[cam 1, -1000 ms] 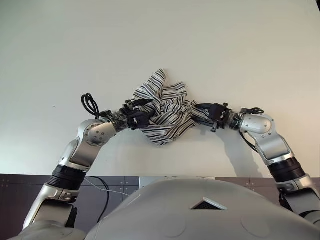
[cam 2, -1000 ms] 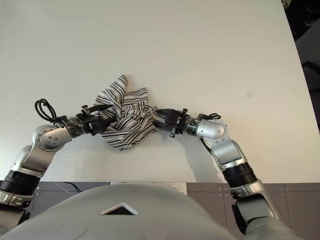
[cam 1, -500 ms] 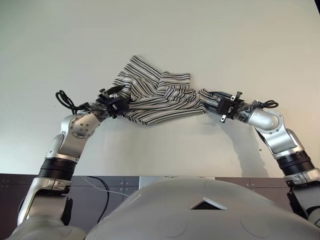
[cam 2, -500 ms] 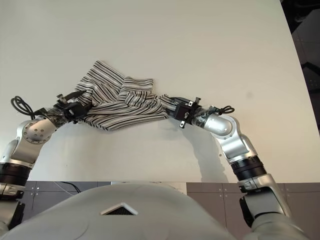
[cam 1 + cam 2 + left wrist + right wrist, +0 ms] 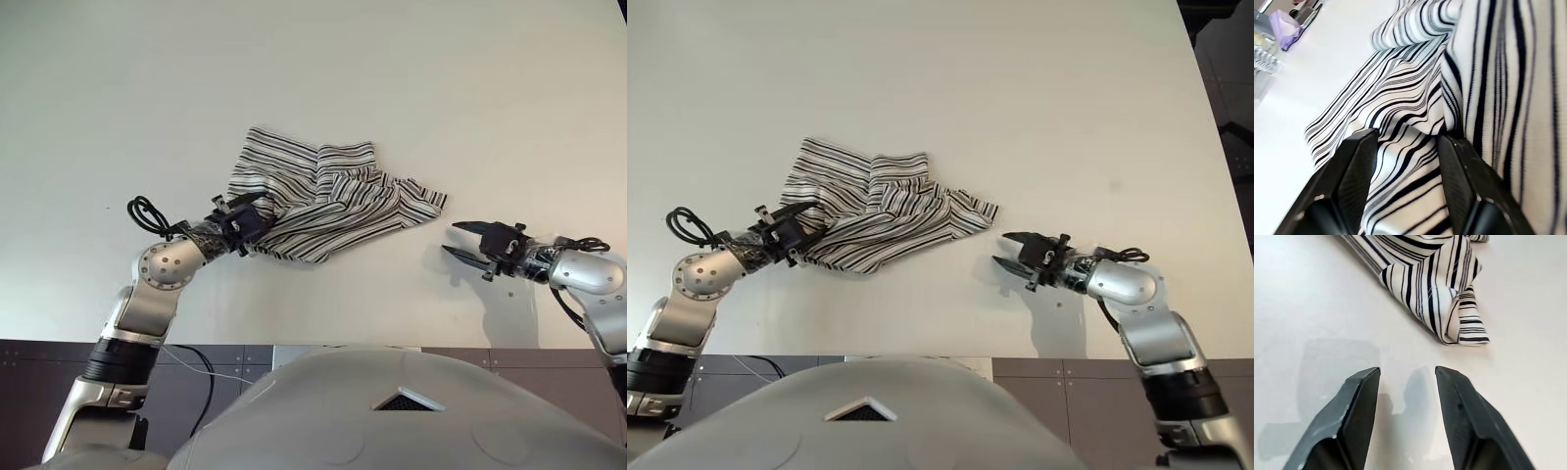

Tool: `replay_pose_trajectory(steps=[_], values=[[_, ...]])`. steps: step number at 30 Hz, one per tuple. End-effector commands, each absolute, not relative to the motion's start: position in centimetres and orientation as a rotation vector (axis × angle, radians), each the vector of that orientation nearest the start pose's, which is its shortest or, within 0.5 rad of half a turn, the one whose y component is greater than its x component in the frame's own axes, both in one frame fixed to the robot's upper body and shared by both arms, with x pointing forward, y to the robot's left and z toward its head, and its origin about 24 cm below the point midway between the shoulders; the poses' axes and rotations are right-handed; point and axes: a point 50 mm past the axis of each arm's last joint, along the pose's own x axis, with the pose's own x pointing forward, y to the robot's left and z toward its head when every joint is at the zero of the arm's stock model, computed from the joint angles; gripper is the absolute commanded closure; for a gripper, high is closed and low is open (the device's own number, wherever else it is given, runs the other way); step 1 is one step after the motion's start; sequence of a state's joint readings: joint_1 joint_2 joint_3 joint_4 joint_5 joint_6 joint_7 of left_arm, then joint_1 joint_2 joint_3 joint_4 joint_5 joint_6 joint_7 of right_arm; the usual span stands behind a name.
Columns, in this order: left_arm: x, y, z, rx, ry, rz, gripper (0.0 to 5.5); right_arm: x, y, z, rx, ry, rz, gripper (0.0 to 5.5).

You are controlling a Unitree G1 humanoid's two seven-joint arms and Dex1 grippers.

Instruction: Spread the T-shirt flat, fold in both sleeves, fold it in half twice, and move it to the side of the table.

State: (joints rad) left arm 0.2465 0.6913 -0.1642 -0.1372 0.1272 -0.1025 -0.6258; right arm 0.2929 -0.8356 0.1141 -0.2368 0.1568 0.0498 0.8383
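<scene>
While the striped T-shirt [image 5: 323,201] lies crumpled on the white table [image 5: 411,88], the left gripper [image 5: 247,221] sits at one end of it. Its fingers [image 5: 1354,171] are parted about as widely as the other pair, with a fold of cloth lying in the gap between them. The right gripper [image 5: 1001,249] hangs low over bare table, its fingers [image 5: 1359,406] spread and holding nothing. The shirt's nearest corner lies just beyond their tips, not touching them.
</scene>
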Motion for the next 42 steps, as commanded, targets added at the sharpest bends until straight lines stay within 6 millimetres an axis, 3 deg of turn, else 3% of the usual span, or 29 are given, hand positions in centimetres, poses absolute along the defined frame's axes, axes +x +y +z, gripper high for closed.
replay_pose_trajectory(steps=[1, 8, 12, 14, 16, 21, 24, 29, 33, 41, 42], values=[[18.9, 20.5, 3.3, 0.712, 0.290, -0.863, 3.36, 19.4, -21.4, 5.3, -0.531, 0.373, 0.985, 3.44], [22.2, 19.7, 7.1, 0.532, 0.117, -0.738, 3.36, 22.0, -17.8, 5.7, -0.395, 0.270, 0.980, 3.44], [22.6, 20.2, 6.6, 0.567, 0.148, -0.698, 3.36, 23.3, -17.1, 5.0, -0.427, 0.288, 1.016, 3.44], [22.1, 20.8, 5.6, 0.660, 0.187, -0.716, 3.36, 23.8, -17.7, 4.1, -0.498, 0.314, 0.996, 3.44], [21.3, 21.4, 5.8, 0.673, 0.186, -0.742, 3.36, 23.6, -18.7, 3.8, -0.531, 0.333, 0.992, 3.44], [17.3, 23.9, 8.6, 0.795, 0.110, -0.963, 3.36, 21.2, -20.2, 4.0, -0.524, 0.342, 0.997, 3.44], [15.0, 24.9, 9.2, 0.856, 0.115, -1.125, 3.36, 20.3, -20.3, 3.7, -0.506, 0.349, 0.962, 3.44], [13.7, 26.1, 6.3, 0.980, 0.194, -1.244, 3.36, 20.0, -19.4, 3.2, -0.494, 0.340, 0.943, 3.44], [13.4, 25.7, 4.2, 1.040, 0.202, -1.276, 3.36, 20.3, -19.2, 3.3, -0.501, 0.331, 0.945, 3.44], [14.5, 24.6, 1.6, 1.120, 0.200, -1.311, 3.36, 20.6, -19.0, 3.0, -0.519, 0.337, 0.953, 3.44], [14.5, 24.8, 1.1, 1.135, 0.225, -1.327, 3.55, 20.6, -18.9, 3.0, -0.520, 0.335, 0.956, 3.44]])
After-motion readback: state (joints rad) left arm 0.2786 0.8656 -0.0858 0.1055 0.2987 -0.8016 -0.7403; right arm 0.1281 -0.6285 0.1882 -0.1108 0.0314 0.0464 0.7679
